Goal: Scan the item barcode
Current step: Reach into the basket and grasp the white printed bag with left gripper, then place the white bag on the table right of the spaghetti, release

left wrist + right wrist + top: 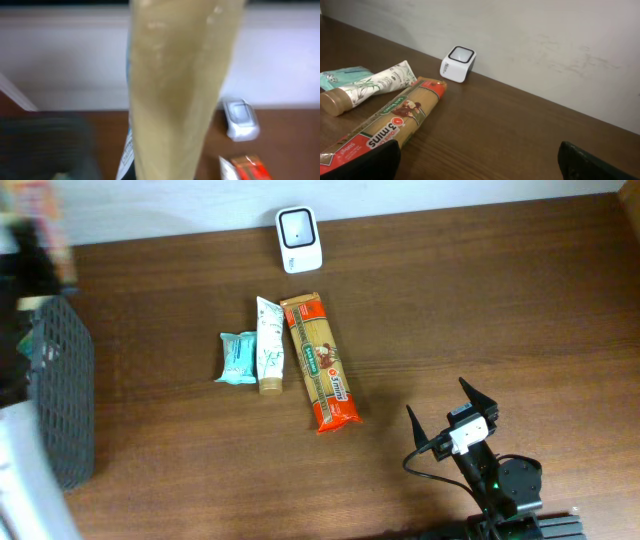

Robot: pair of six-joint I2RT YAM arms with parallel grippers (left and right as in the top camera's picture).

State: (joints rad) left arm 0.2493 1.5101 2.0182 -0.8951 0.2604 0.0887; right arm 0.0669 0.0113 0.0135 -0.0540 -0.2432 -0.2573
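My left gripper is clenched on a pale tan packet (180, 90), blurred and upright, which fills its camera and hides the fingers. My right gripper (435, 395) hangs spread wide above the table. The white scanner (298, 239) sits by the wall, beyond the pasta pack (320, 362).

Pale beige item (180, 90) — blurred, upright, filling left wrist view; white scanner (298, 240) by wall.
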